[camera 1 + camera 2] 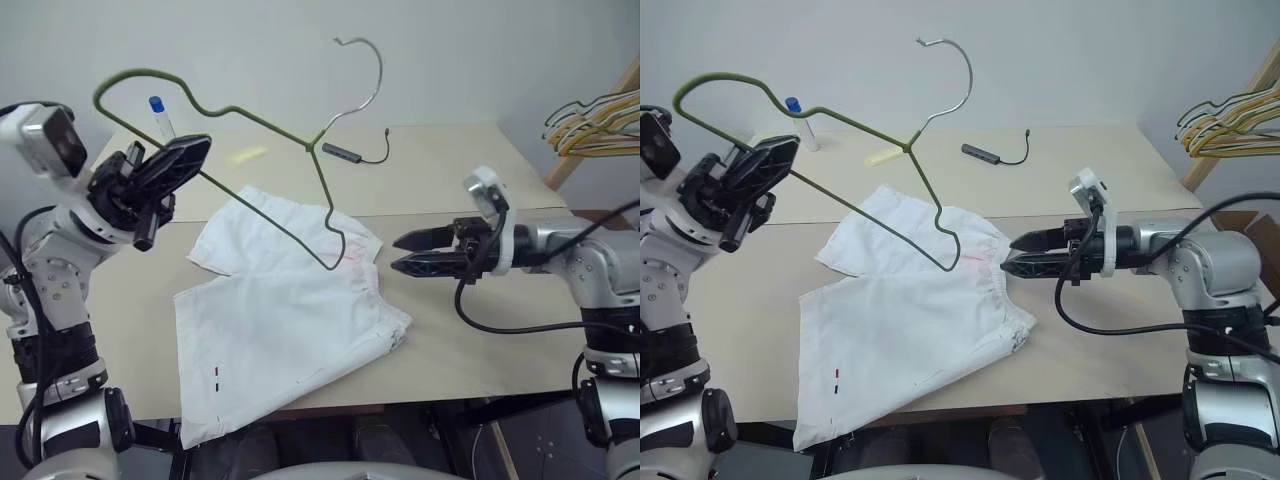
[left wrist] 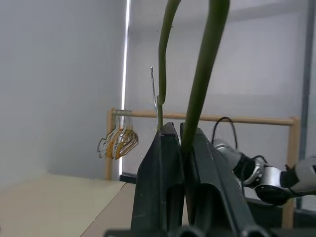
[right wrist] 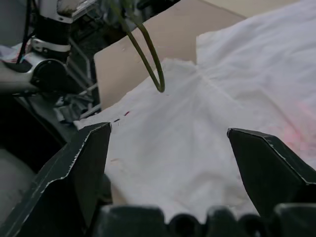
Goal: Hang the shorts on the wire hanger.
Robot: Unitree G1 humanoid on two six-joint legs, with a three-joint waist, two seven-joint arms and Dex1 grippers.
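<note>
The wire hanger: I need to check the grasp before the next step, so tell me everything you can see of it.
The wire hanger is thin olive-green wire bent into a triangle with wavy shoulders, topped by a paler, silvery hook. It is held in the air, tilted, above the table. The left gripper is shut on its long bar near one shoulder. Its far lower corner hangs low over the white shorts; whether it touches the cloth cannot be told. The right gripper, open, is beside that corner, apart from it.

Head stereo pair looking down over table (image 1: 470, 340), wrist cameras close along each tool
</note>
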